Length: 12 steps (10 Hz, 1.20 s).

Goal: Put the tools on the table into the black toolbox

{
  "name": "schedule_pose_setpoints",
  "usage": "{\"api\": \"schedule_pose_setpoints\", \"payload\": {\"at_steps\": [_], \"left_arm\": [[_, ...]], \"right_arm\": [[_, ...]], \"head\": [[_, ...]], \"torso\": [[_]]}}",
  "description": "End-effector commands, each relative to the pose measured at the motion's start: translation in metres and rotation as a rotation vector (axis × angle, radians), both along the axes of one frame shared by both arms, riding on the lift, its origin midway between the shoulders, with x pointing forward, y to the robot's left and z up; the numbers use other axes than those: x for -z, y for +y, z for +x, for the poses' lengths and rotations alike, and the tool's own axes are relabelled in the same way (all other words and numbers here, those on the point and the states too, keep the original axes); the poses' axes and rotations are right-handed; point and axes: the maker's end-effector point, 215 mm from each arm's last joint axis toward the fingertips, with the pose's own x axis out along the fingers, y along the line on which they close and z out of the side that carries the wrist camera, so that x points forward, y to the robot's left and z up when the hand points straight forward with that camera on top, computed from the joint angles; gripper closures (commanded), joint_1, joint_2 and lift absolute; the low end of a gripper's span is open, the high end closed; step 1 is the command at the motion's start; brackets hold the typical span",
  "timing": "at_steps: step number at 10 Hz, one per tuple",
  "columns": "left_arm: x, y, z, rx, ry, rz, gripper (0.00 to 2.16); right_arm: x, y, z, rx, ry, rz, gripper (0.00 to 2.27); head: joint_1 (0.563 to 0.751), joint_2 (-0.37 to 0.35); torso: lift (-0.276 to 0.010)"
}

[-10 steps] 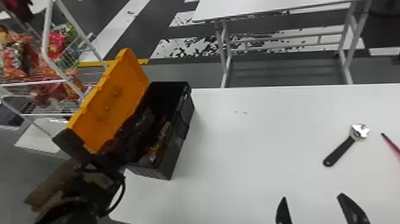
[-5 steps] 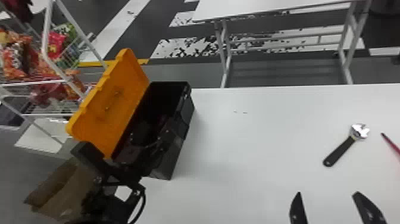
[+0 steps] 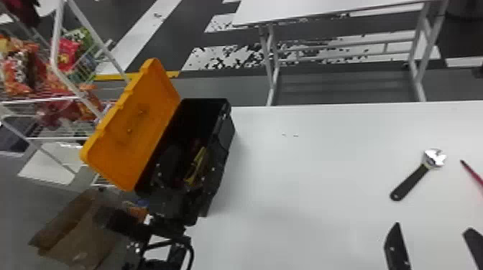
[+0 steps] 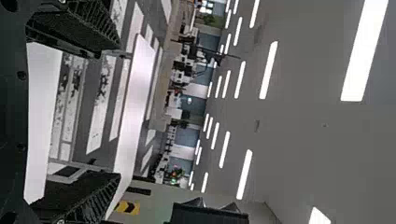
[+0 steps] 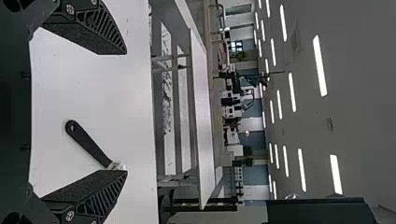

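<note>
Table [image 3: 309, 179], white, takes up the near area; second white table [image 3: 305, 9] stands beyond it. Wire rack [image 3: 55, 43] with bright snack bags [image 3: 68, 54] at far left, behind the toolbox's tilted-open orange lid [image 3: 133, 133]. Black toolbox [image 3: 228, 134] sits at the table's left edge, left arm [image 3: 169, 215] covering its near end, so part of the inside is hidden. Brown cardboard [image 3: 82, 237] off the table's left side. Left gripper [image 3: 190, 161] at the toolbox, fingers wide apart, no tool in them. Right gripper [image 3: 433, 228] on the near side of the adjustable wrench [image 3: 409, 183], fingers wide apart, empty. Wrench lies flat on the table; red tool [image 3: 472, 174] just beside its head, partly cut off. Toolbox holds a yellow item [image 3: 196, 167], type unclear.
</note>
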Motion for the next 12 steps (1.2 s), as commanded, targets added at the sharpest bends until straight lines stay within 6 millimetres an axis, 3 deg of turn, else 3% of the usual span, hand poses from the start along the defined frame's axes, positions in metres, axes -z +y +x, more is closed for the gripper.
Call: {"api": "schedule_pose_setpoints", "payload": {"at_steps": [1, 5, 6, 8, 11, 12], "left_arm": [[-0.013, -0.003, -0.011, 0.002, -0.074, 0.021, 0.02], [0.013, -0.013, -0.018, 0.017, -0.024, 0.040, 0.02], [0.024, -0.018, -0.019, 0.021, -0.004, 0.033, 0.02], [0.037, -0.031, -0.019, 0.040, 0.023, 0.041, 0.02], [0.054, -0.056, -0.023, 0.081, 0.056, 0.048, 0.02], [0.058, -0.064, -0.025, 0.093, 0.065, 0.047, 0.02]], "right_arm": [[-0.002, -0.011, 0.002, 0.018, -0.004, -0.002, 0.11], [-0.032, -0.041, -0.001, 0.062, -0.114, -0.009, 0.07], [-0.031, -0.051, -0.001, 0.079, -0.112, -0.024, 0.08], [-0.016, -0.054, 0.001, 0.061, -0.074, -0.083, 0.07], [0.041, -0.092, 0.011, 0.062, 0.136, -0.056, 0.09], [0.048, -0.106, 0.016, 0.064, 0.169, -0.051, 0.10]], "head": [[0.695, 0.327], [0.695, 0.268], [0.695, 0.256], [0.695, 0.206], [0.695, 0.144], [0.695, 0.119]], "torso": [[-0.075], [-0.075], [-0.075], [-0.075], [-0.075], [-0.075]]}}
